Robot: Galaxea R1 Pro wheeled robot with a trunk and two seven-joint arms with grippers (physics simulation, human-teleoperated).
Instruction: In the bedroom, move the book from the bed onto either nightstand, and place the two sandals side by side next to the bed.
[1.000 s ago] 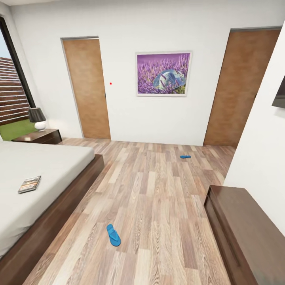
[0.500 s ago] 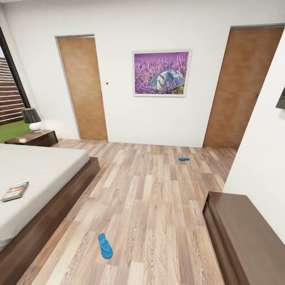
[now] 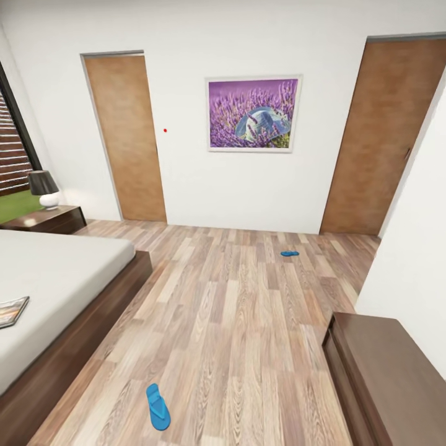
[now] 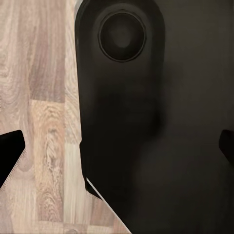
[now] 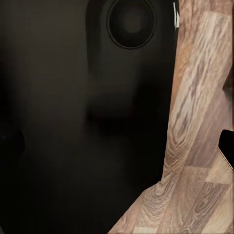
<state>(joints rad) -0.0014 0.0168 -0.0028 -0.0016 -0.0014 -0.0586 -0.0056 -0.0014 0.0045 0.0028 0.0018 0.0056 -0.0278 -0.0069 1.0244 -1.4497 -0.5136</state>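
Sandal (image 3: 158,406) near bed (image 3: 74,322) edge, open floor (image 3: 248,322)

1. The head view looks from standing height forward and down across the bedroom, over the wood-plank floor (image 3: 248,322) toward the far wall (image 3: 186,37).
2. The left wrist view points down, close over the floor (image 4: 39,73), beside the robot's dark body (image 4: 146,122).
3. The right wrist view does likewise; all three views share the floor (image 5: 200,122).
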